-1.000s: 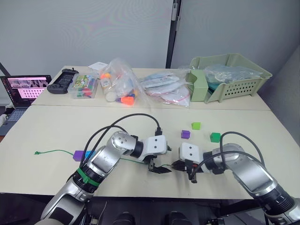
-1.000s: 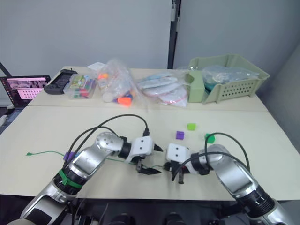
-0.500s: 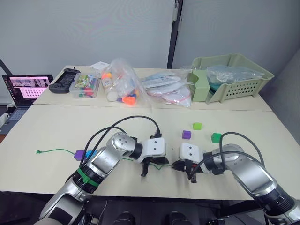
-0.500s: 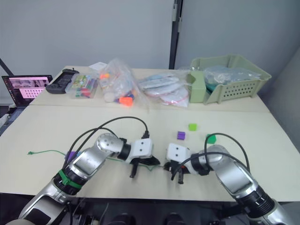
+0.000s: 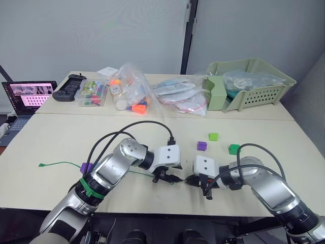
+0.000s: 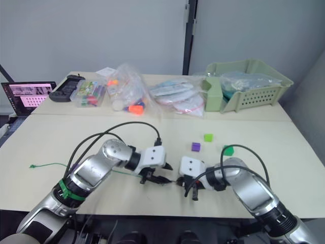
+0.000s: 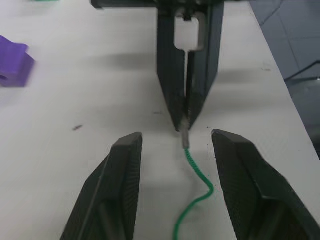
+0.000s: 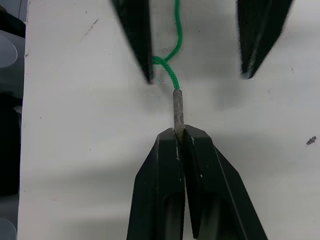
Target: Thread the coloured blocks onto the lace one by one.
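The lace [image 5: 60,163] is a thin green cord trailing from the table's left side under my left arm to the front middle. My right gripper [image 8: 179,132] is shut on its stiff pale tip [image 8: 177,106]. My left gripper [image 7: 177,136] faces it, open, one finger [image 7: 126,165] on each side of the cord just behind the tip, not touching it. A purple block [image 5: 86,167] sits on the lace at the left. Loose to the right lie a purple block [image 5: 201,146], a lime green block [image 5: 213,136] and a dark green block [image 5: 233,149].
Along the back of the table stand a laptop [image 5: 28,96], a black controller [image 5: 68,87], a clear box of markers [image 5: 92,94], bags of toys [image 5: 131,94] and a pale green basket [image 5: 251,81]. Both grippers work close to the table's front edge.
My left gripper has barely moved but is less wide open than before, and now straddles the cord just behind its tip. The right gripper has stayed put, shut on the tip.
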Action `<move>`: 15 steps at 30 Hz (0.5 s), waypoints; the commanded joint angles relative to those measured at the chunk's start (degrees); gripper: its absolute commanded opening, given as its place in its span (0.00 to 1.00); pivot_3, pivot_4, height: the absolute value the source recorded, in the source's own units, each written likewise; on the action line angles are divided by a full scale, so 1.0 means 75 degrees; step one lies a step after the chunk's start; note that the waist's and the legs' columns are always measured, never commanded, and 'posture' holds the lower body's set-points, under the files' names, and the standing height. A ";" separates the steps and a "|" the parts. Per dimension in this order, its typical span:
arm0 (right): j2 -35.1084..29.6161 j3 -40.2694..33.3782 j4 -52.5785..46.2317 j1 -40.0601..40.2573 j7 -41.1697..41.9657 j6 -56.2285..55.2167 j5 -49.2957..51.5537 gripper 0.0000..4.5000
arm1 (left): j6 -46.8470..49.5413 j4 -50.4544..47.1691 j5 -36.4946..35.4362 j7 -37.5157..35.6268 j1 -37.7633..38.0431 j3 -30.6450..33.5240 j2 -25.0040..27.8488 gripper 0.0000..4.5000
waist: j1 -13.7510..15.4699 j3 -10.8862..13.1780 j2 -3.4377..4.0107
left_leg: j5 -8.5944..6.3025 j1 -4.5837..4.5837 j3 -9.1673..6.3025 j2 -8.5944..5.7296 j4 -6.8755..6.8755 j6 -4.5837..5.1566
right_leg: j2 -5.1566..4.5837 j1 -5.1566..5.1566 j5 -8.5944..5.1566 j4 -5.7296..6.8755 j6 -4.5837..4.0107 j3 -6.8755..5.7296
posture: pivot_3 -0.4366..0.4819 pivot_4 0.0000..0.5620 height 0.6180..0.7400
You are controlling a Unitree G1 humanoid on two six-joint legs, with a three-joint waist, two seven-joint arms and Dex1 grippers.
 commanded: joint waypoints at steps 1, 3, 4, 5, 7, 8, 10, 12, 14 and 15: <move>0.0003 -0.0059 -0.0169 -0.0094 -0.0038 0.0014 0.0022 0.00 | -0.0291 0.0042 0.0312 0.0200 0.0084 -0.0211 -0.0007 0.48 | 0.0002 0.0000 0.0000 | 0.0000 0.0000 0.0000 0.0000 0.0000 0.0000 | 0.0000 0.0000 0.0000 0.0000 0.0000 0.0000 | 0.48 0.27 1.00; -0.0002 -0.0061 -0.0184 -0.0086 -0.0046 0.0027 0.0027 0.00 | -0.0313 0.0077 0.0294 0.0267 0.0157 -0.0225 -0.0081 0.48 | 0.0003 0.0000 0.0000 | 0.0000 -0.0001 0.0000 0.0000 0.0000 0.0000 | 0.0000 0.0000 0.0000 0.0000 0.0000 0.0000 | 0.48 0.27 1.00; -0.0004 -0.0061 -0.0189 -0.0082 -0.0051 0.0031 0.0027 0.00 | -0.0374 0.0094 0.0328 0.0294 0.0185 -0.0252 -0.0089 0.48 | 0.0004 0.0000 0.0000 | 0.0000 -0.0003 0.0000 0.0000 0.0000 0.0000 | 0.0000 -0.0001 0.0000 0.0000 0.0000 0.0000 | 0.48 0.27 1.00; -0.0004 -0.0061 -0.0191 -0.0080 -0.0054 0.0033 0.0026 0.00 | -0.0429 0.0104 0.0362 0.0307 0.0197 -0.0276 -0.0083 0.48 | 0.0007 0.0000 0.0000 | 0.0000 -0.0002 0.0000 0.0000 0.0000 0.0000 | -0.0001 -0.0001 0.0000 -0.0001 0.0000 0.0000 | 0.48 0.27 1.00; -0.0009 -0.0062 -0.0207 -0.0066 -0.0065 0.0042 0.0028 0.00 | -0.0370 0.0105 0.0332 0.0382 0.0216 -0.0227 -0.0135 0.48 | 0.0006 0.0000 0.0000 | 0.0000 -0.0001 0.0000 0.0000 0.0000 0.0000 | -0.0001 -0.0001 0.0000 -0.0001 0.0000 0.0000 | 0.48 0.27 1.00; -0.0013 -0.0061 -0.0224 -0.0053 -0.0070 0.0051 0.0032 0.00 | -0.0359 0.0106 0.0309 0.0409 0.0225 -0.0191 -0.0162 0.48 | 0.0006 0.0000 0.0000 | 0.0000 -0.0001 0.0000 0.0000 0.0000 0.0000 | -0.0001 0.0000 0.0000 -0.0001 0.0000 0.0000 | 0.48 0.27 1.00; -0.0014 -0.0057 -0.0237 -0.0044 -0.0075 0.0060 0.0037 0.00 | -0.0366 0.0115 0.0289 0.0431 0.0232 -0.0158 -0.0185 0.48 | 0.0008 0.0000 0.0000 | 0.0000 -0.0002 0.0000 -0.0001 0.0000 0.0000 | -0.0001 0.0000 0.0000 -0.0001 0.0000 0.0000 | 0.48 0.27 1.00; -0.0010 -0.0050 -0.0227 -0.0059 -0.0072 0.0064 0.0036 0.00 | -0.0371 0.0114 0.0294 0.0432 0.0233 -0.0157 -0.0192 0.35 | 0.0005 0.0000 0.0000 | 0.0000 -0.0002 0.0000 0.0000 0.0000 0.0000 | -0.0001 0.0000 0.0000 -0.0001 0.0000 0.0000 | 0.48 0.27 1.00; -0.0005 -0.0046 -0.0219 -0.0070 -0.0071 0.0063 0.0036 0.00 | -0.0363 0.0111 0.0290 0.0443 0.0236 -0.0156 -0.0208 0.22 | 0.0004 0.0000 0.0000 | 0.0000 -0.0001 0.0000 0.0001 0.0000 0.0000 | 0.0000 0.0000 0.0000 0.0000 0.0000 0.0000 | 0.48 0.27 1.00; -0.0003 -0.0046 -0.0218 -0.0071 -0.0072 0.0062 0.0036 0.00 | -0.0360 0.0112 0.0287 0.0449 0.0238 -0.0156 -0.0214 0.14 | 0.0004 0.0000 0.0000 | 0.0000 -0.0001 0.0000 0.0000 0.0000 0.0000 | 0.0000 -0.0001 0.0000 0.0000 0.0000 0.0000 | 0.48 0.27 1.00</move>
